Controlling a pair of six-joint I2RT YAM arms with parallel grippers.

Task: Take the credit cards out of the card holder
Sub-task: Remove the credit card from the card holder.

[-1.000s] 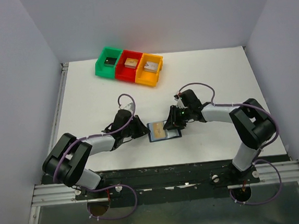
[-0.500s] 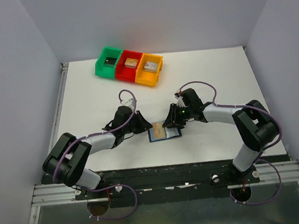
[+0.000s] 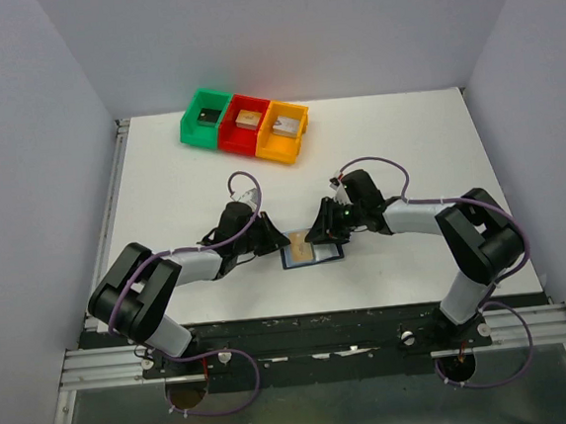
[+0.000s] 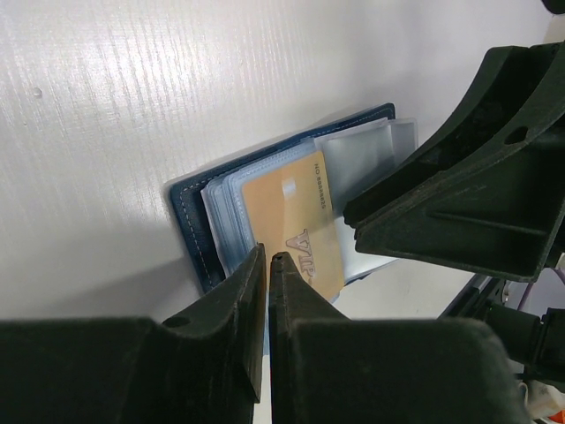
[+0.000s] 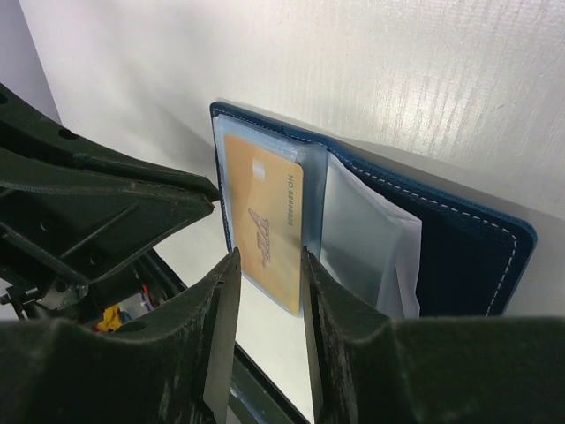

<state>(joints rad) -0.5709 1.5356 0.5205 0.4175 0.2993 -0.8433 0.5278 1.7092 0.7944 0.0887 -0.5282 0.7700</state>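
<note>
Masking gold card (image 4: 296, 221) corner: left jaws

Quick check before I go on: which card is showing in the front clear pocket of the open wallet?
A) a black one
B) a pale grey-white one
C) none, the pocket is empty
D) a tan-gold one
D: the right wrist view shows a tan-gold rectangular card sitting in the front clear plastic pocket of the open dark navy-blue folding wallet.

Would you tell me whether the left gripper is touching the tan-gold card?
Cannot tell. In the left wrist view the left gripper, nearly shut, overlaps the tan-gold card at its edge, but neither contact nor gap shows.
</note>
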